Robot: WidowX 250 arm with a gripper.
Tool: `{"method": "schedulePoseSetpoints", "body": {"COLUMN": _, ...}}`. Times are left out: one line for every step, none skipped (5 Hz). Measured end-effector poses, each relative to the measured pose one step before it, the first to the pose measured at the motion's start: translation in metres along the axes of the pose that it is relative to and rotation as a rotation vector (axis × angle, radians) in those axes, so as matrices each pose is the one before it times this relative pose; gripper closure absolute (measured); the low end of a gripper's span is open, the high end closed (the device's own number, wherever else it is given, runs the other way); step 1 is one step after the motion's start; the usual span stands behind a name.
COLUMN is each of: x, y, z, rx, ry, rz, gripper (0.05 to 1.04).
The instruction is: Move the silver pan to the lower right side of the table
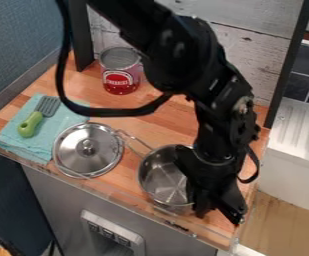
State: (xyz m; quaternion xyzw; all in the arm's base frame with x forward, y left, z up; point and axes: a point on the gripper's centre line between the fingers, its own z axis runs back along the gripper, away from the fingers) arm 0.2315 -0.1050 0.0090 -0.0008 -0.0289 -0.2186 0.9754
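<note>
Claw (217, 210) — at the silver pan's 4 o'clock side; whether wide, narrow or gripping, cannot tell. Silver pan (165, 176) — upright on the tabletop (158, 125), near its front edge. Step, as judged: securing the pan. Next: confirm purchase, then shift toward 5 o'clock. Outlying: lid (88, 150), 10 o'clock; red-labelled can (120, 72), 11.

A pan (161, 179), lid (103, 154), spatula (31, 123) and can (120, 80) on a counter (169, 128) show a toy kitchen
</note>
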Motion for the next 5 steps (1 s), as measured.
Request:
{"method": "schedulePoseSetpoints", "body": {"x": -0.00512, "y": 0.00003, "z": 0.00097, "rx": 0.0012, "ry": 0.0291, "rz": 0.0721, "gripper": 0.771}}
{"method": "schedulePoseSetpoints", "body": {"x": -0.00379, "y": 0.01182, "z": 0.01664, "rx": -0.0208, "ry": 0.0051, "rz": 0.1307, "gripper": 0.478}}
{"method": "schedulePoseSetpoints", "body": {"x": -0.00107, "y": 0.01456, "z": 0.01489, "rx": -0.0312, "ry": -0.0048, "rz": 0.1062, "gripper": 0.189}}
{"method": "schedulePoseSetpoints", "body": {"x": -0.00076, "y": 0.00788, "z": 0.01421, "rx": 0.04, "ry": -0.0094, "rz": 0.0378, "gripper": 0.065}}
{"method": "schedulePoseSetpoints", "body": {"x": -0.00032, "y": 0.00412, "z": 0.00012, "rx": 0.0256, "ry": 0.0001, "rz": -0.0355, "gripper": 0.073}}
